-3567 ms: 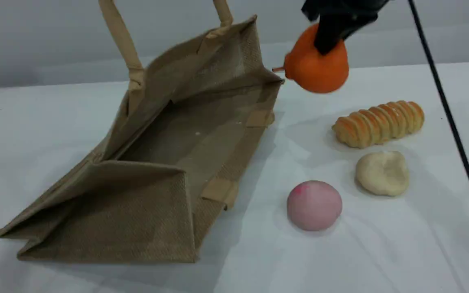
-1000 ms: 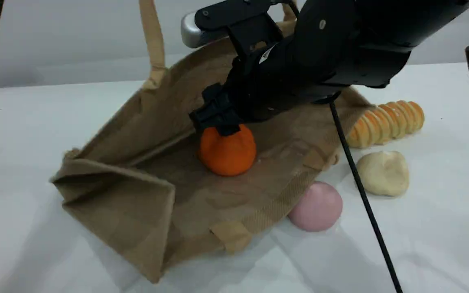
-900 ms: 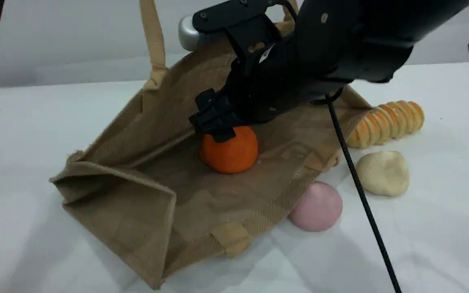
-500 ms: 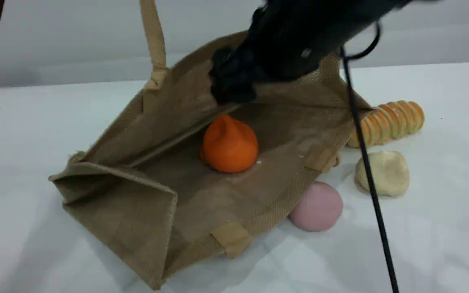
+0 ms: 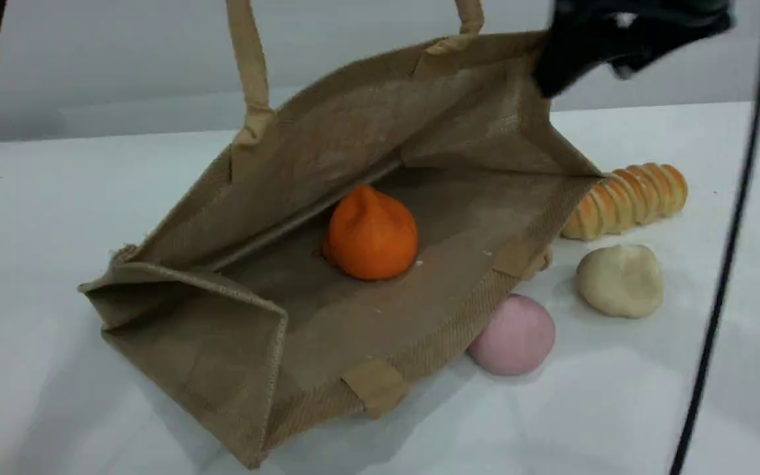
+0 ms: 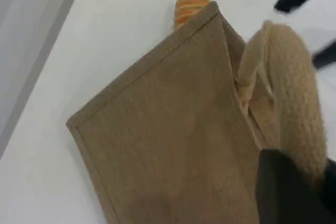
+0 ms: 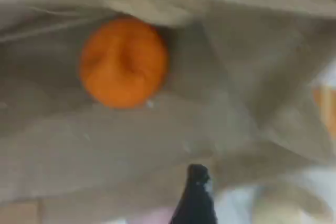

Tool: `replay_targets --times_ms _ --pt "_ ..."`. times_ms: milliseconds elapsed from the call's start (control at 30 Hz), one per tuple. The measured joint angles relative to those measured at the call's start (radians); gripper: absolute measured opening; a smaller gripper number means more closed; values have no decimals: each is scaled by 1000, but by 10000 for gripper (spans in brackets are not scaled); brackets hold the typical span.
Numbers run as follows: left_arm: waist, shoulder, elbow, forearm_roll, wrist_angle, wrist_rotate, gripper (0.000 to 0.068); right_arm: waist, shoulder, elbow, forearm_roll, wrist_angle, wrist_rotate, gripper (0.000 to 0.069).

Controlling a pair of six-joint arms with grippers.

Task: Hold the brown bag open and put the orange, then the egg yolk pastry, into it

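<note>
Orange [image 5: 371,232] sits loose on the lower wall inside the brown bag [image 5: 367,125], well below and to the left of the right gripper [image 5: 571,59], with nothing touching it. That gripper hangs high at the bag's upper right corner, just outside the rim, a blurred black shape angled down toward the mouth. From where I stand I cannot tell whether its fingers are apart or together. Its own camera shows one dark fingertip [image 7: 197,198] at the bottom edge and the fruit ahead of it, deeper in the bag. The left gripper [image 6: 286,192] is out of the scene view. In its wrist camera it is closed tight on a beige handle [image 6: 294,87], which runs straight down into it. The bag's outer wall hangs beneath, so the mouth gapes open. Both ends of one handle rise taut out of the top of the scene view. The egg yolk pastry [image 5: 619,280] rests on the table [image 5: 57,198] outside the bag, far below the right gripper. A ridged bread [image 5: 631,198] lies beside it, and a pink ball [image 5: 515,334] touches the bag's lower edge.
</note>
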Motion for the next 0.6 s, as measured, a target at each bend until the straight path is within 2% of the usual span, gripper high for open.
replay_targets --times_ms 100,300,600 --pt "0 0 0 0 0 0 91 -68 13 0 -2 42 10 548" --pt "0 0 0 0 0 -1 91 -152 66 -1 -12 38 12 548" --pt "0 0 0 0 0 -3 91 -172 203 -1 -10 32 36 547"
